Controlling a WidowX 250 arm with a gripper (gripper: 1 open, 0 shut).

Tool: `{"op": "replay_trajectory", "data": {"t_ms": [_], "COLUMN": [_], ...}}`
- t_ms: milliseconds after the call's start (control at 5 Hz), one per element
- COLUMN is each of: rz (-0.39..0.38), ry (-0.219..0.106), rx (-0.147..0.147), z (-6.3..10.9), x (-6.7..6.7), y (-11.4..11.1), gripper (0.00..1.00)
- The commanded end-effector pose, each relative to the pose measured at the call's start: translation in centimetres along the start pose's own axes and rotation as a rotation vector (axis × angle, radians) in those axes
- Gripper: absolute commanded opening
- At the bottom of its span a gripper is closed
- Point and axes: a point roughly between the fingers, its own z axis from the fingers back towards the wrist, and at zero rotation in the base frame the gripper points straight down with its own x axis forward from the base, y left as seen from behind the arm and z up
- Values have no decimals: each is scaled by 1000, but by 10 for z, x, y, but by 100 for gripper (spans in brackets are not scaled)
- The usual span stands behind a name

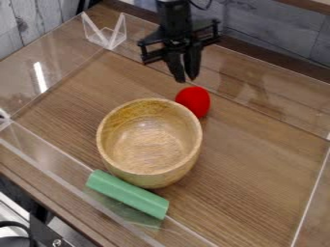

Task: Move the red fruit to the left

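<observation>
The red fruit [194, 99] is a small bright-red ball lying on the wooden table just behind the right rim of the wooden bowl [151, 141]. My black gripper [184, 75] hangs straight down above and slightly behind the fruit, apart from it. Its fingers stand close together with nothing between them.
A long green block [126, 195] lies in front of the bowl near the front edge. Clear acrylic walls [52, 68] ring the table, and a clear plastic stand [103, 29] sits at the back left. Bare wood lies left of the bowl.
</observation>
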Motion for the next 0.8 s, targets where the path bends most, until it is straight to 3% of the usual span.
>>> {"op": "replay_trajectory", "data": {"t_ms": [0, 200, 600], "rz": [3, 19, -2], "ry": [-46, -44, -33], "rx": [-35, -42, -52], "z": [19, 30, 25], "x": [6, 7, 1], "y": [-5, -3, -11], "gripper": [0, 0, 0]}}
